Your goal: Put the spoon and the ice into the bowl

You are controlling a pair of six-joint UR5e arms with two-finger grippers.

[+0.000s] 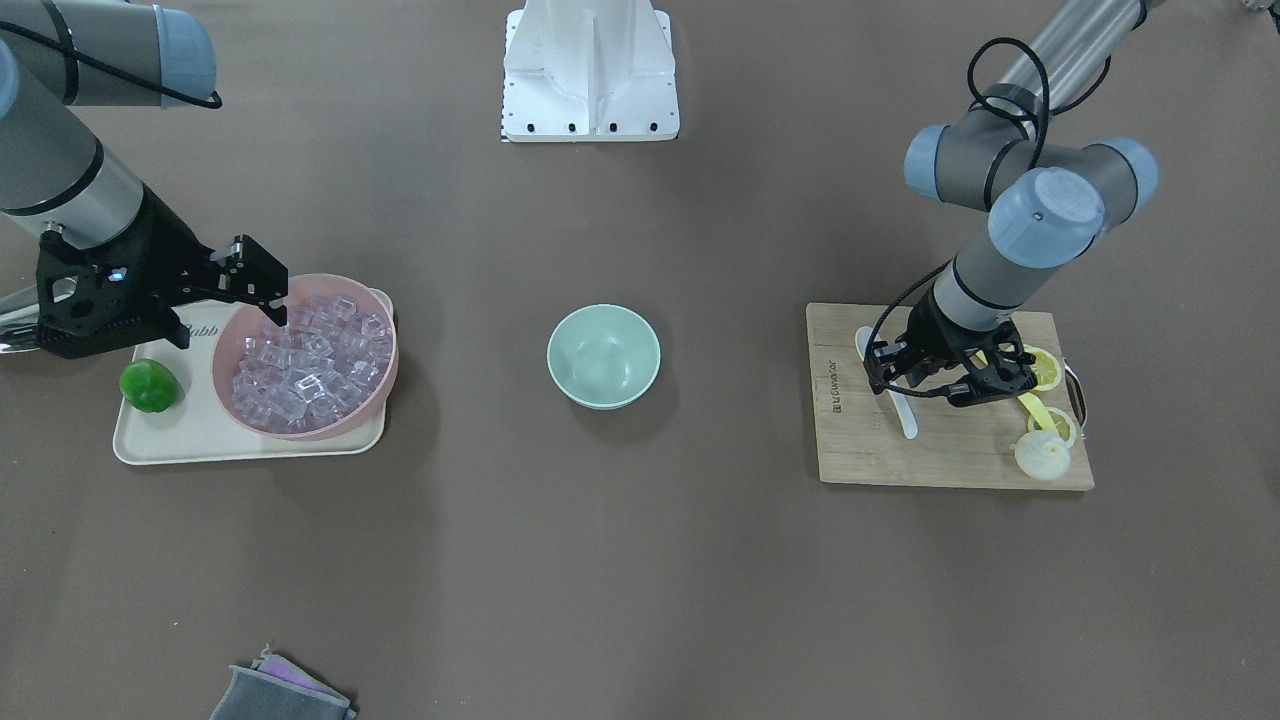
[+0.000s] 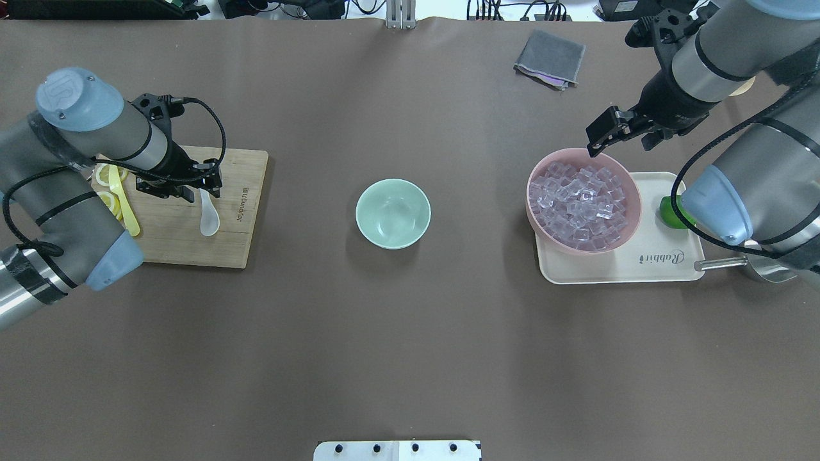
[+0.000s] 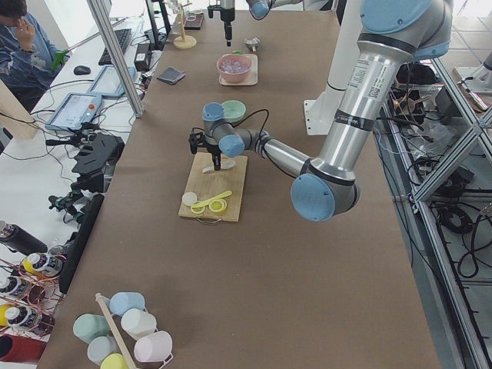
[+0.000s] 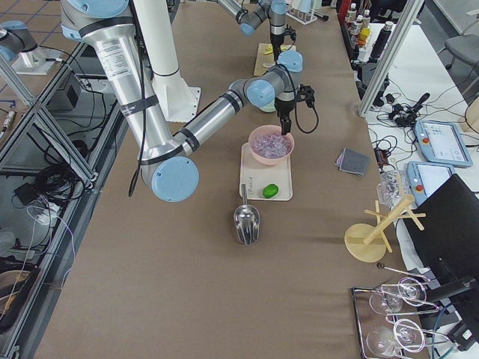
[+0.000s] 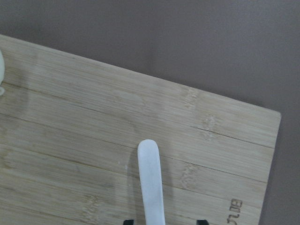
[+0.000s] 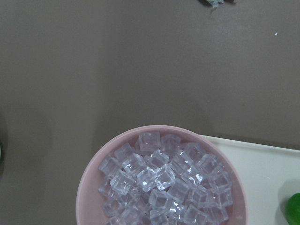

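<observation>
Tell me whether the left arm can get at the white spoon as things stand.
Probably yes. The left gripper hangs open just above the handle of the spoon on the cutting board, jaws either side of it, and nothing lies between.

Bare bench (image 2: 397, 333) lies all round the mint bowl (image 2: 393, 213), an open lane to either side. On the left, the cutting board (image 2: 192, 246) is crowded at its outer end (yellow utensil (image 2: 126, 208), lemon slices (image 1: 1046, 368)). The spoon (image 2: 209, 218) lies on freer wood, and the left claw (image 2: 204, 190) straddles its handle. On the right, the pink bowl's (image 2: 631, 192) rim stands up just below the right claw (image 2: 601, 137). A green fruit (image 2: 668, 212) and a metal scoop (image 4: 248, 219) sit to the right of it.
</observation>
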